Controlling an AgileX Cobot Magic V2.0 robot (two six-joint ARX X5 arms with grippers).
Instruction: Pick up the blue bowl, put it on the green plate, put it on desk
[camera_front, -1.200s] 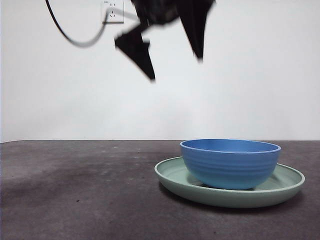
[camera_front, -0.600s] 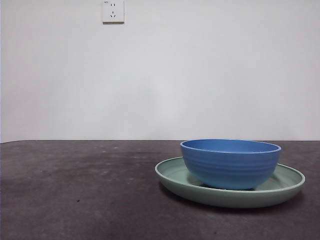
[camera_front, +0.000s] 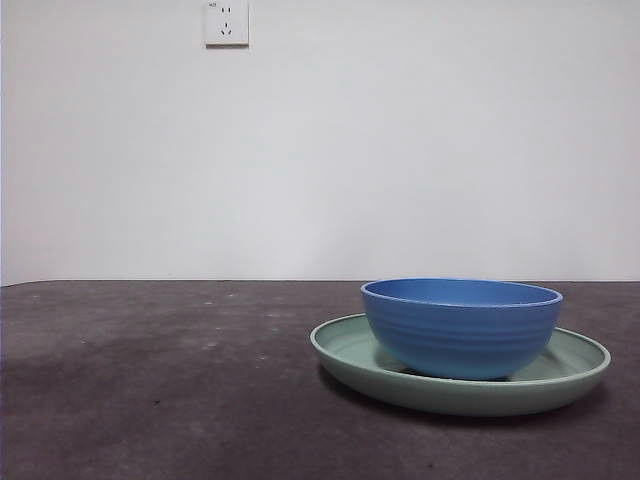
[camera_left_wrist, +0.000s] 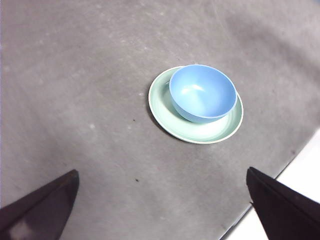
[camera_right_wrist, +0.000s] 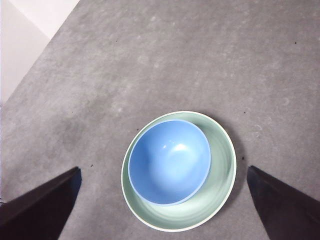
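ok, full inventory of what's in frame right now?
blue bowl: 1, medium blue, empty, upright on the green plate, off-centre toward one rim
green plate: 1, pale mint green, flat on the desk under the bowl
desk: 1, dark grey-brown, carries the plate
wall socket: 1, white, high on the white wall behind the desk
left gripper: 1, black, open, raised high above the desk, holding nothing
right gripper: 1, black, open, raised above the bowl and plate, holding nothing

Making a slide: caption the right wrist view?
Blue bowl resting off-centre in green plate on desk, open right tool above.
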